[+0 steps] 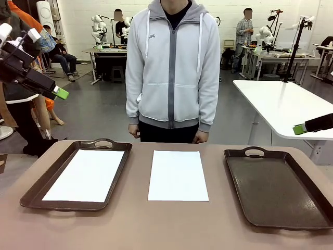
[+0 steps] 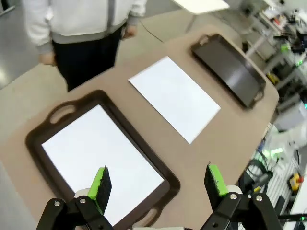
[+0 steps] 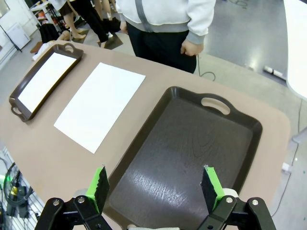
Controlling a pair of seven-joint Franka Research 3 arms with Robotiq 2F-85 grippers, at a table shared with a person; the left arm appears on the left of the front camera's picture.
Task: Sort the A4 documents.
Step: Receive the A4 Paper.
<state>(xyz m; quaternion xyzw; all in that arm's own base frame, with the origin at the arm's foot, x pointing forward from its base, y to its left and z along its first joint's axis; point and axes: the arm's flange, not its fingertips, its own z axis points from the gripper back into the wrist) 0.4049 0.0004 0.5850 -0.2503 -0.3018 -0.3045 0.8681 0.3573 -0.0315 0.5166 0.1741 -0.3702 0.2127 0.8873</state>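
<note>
We list on the counter (image 1: 156, 224): first A4 sheet (image 1: 86, 174), flat inside the left tray (image 1: 52, 173); second A4 sheet (image 1: 178, 174), flat on the bare counter btwn the two trays, touching neither; right tray (image 1: 276, 190), dk brown w/ handles. We list the left gripper (image 2: 158, 182) held high on the left-tray side, jaws spread wide and gripping nothing, and the right gripper (image 3: 156, 184) high over the right tray, jaws likewise spread. We note 1 person (image 1: 174, 67) standing at the far edge, hands down at sides.
</note>
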